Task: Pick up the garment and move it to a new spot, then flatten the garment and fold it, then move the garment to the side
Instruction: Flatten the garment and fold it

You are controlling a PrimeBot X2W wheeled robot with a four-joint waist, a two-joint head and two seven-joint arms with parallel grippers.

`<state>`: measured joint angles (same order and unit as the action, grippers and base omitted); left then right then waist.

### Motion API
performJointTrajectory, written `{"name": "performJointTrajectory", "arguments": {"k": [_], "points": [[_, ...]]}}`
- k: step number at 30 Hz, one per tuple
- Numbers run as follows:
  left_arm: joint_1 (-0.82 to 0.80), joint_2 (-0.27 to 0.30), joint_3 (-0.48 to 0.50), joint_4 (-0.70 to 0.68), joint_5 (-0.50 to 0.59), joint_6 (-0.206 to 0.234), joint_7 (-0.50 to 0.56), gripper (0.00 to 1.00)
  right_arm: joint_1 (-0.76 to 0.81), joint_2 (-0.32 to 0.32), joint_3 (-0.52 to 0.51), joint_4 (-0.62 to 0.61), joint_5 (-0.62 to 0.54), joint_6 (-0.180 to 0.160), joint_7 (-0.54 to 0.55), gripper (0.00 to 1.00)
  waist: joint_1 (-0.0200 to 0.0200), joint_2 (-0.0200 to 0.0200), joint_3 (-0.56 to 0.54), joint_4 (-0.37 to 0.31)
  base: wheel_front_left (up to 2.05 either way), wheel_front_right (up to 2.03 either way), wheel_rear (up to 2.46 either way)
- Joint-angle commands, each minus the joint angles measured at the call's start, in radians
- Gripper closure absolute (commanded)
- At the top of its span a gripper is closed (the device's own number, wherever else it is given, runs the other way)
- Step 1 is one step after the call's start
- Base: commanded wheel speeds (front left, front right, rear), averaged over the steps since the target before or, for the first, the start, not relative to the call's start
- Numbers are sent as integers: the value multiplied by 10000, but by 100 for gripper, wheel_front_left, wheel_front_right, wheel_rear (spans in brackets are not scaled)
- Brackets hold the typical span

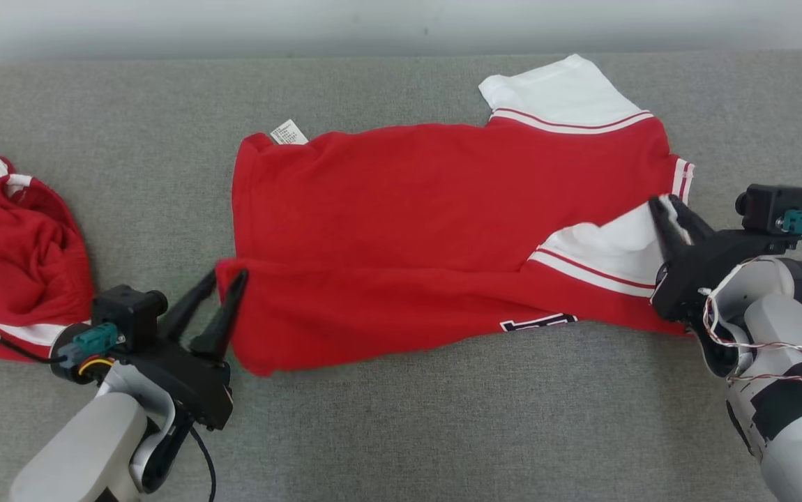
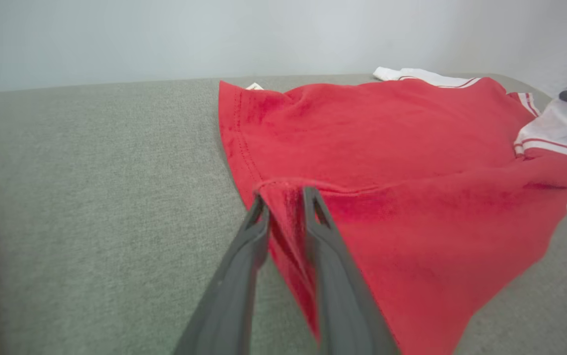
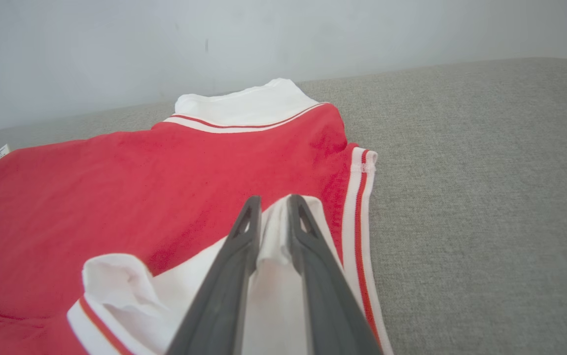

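Across grey cushion point(image 1: 443, 418), garment point(image 1: 408, 209) lengthwise, sleeves rightward

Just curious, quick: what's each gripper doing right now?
Left gripper: fingers astride the garment hem; grip cannot be told.
Right gripper: fingers astride white sleeve; cannot be told.

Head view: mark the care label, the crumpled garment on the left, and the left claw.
care label point(image 1: 289, 132), head view, middle of the white tag.
crumpled garment point(image 1: 17, 258), head view, red folds at its middle.
left claw point(image 1: 226, 275), head view, midway between its fingertips.
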<state>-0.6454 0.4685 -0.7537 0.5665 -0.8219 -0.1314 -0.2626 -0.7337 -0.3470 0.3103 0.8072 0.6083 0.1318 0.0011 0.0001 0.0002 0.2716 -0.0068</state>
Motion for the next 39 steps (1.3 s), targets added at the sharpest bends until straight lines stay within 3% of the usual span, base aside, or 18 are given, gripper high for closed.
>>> {"name": "performJointTrajectory", "arguments": {"k": [1, 10, 17, 33, 34, 35, 36, 37, 39], "points": [[120, -93, 151, 47, 155, 20, -39, 0, 67, -40, 120, 74, 75, -17, -220, 0, -1, -2, -123, 3, 0, 0, 0], [1895, -662, 1880, -630, 1388, 19, -40, 0, 1284, -652, 674, -150, 745, -17, -1836, 0, -1, -2, -865, 145, 0, 0, 0], [3089, -1322, 2629, -1081, 2083, 19, -40, 0, 2494, -1120, 778, -603, 651, -17, -2334, 0, -1, -2, -924, 147, 0, 0, 0], [3061, -2184, 3172, 12, 2327, 19, -40, 0, 3345, -793, 417, -679, 434, -17, -2288, 0, -1, -2, -555, 28, 0, 0, 0], [2983, -2264, 3144, 90, 2250, 19, -40, 0, 3341, -768, 440, -685, 450, -17, -2226, 55, -1, -2, -538, 28, 0, 0, 0], [2924, -2358, 3151, 171, 2108, 19, -40, 0, 3344, -769, 435, -700, 453, -17, -2201, 83, -1, -2, -526, 31, 0, 0, 0], [2841, -2415, 3039, 363, 1933, 18, -40, 66, 3393, -739, 454, -706, 479, -17, -2121, 100, -1, -2, -514, 31, 0, 0, 0], [2764, -2421, 2985, 437, 1872, 19, -40, 99, 3405, -732, 449, -703, 486, -17, -2092, 100, -1, -2, -515, 27, 0, 0, 0], [2706, -2483, 2900, 451, 1719, 19, -40, 100, 3416, -737, 387, -683, 508, -17, -2084, 100, -1, -2, -539, 21, 0, 0, 0]]}}
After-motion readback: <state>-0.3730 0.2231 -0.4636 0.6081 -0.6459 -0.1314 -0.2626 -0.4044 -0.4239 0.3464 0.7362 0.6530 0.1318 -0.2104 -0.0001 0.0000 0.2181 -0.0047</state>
